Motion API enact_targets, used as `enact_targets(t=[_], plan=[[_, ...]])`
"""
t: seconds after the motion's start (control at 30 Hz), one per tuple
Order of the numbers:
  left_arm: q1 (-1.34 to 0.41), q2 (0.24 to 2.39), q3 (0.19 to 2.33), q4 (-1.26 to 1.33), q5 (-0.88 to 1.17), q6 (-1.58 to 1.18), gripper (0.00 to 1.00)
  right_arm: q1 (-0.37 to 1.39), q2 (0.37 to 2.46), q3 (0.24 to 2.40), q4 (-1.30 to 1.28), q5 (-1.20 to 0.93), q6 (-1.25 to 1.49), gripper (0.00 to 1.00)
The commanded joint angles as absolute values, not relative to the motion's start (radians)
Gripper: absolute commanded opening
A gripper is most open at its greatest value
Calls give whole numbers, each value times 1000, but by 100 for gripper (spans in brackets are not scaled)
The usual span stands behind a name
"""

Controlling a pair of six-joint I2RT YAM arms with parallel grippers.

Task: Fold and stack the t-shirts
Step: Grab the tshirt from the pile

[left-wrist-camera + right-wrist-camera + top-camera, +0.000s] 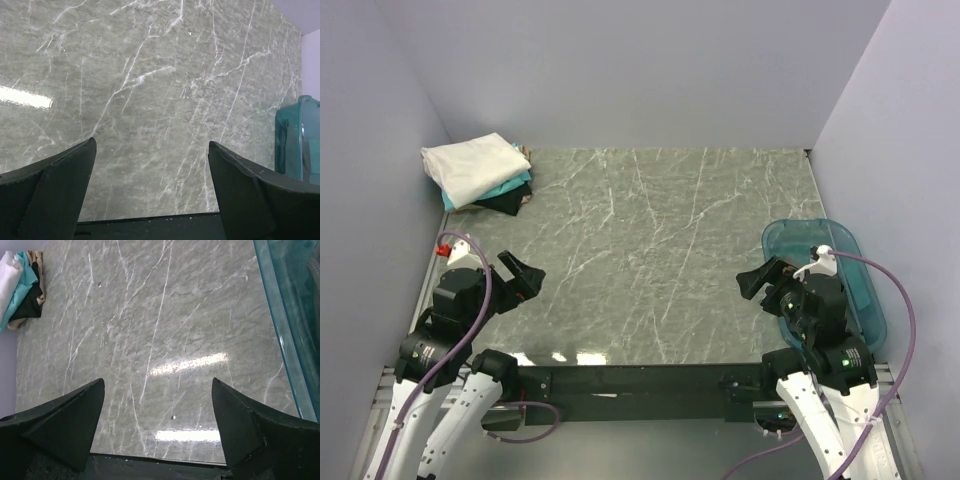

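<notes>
With the folded cloth t-shirts (478,175), white over teal over black, stacked in the far-left corner of the grey-green marbled worktop (650,260), presumably to keep its centre free, the jaws of the left arm (455,295) and right arm (815,300) stand wide apart, holding nothing.

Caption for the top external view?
Left claw and right claw open above the marble table; folded t-shirts stacked far left, blue tub near right.

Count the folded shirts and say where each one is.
3 clear, all piled in the far left corner: white shirt on top, teal shirt beneath it, black shirt lowest. A tan edge hints at a hidden fourth.
</notes>
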State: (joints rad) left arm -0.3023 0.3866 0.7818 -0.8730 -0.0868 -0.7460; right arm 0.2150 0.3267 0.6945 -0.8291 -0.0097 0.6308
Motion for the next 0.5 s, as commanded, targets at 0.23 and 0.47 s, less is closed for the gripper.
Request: enact_targets(t=[0.23, 0.47], plan=[[-301, 434, 801, -864, -107, -761, 99, 209, 341, 687, -799, -3, 624, 93], [-301, 476, 798, -858, -71, -736, 100, 209, 330, 684, -802, 31, 641, 93]])
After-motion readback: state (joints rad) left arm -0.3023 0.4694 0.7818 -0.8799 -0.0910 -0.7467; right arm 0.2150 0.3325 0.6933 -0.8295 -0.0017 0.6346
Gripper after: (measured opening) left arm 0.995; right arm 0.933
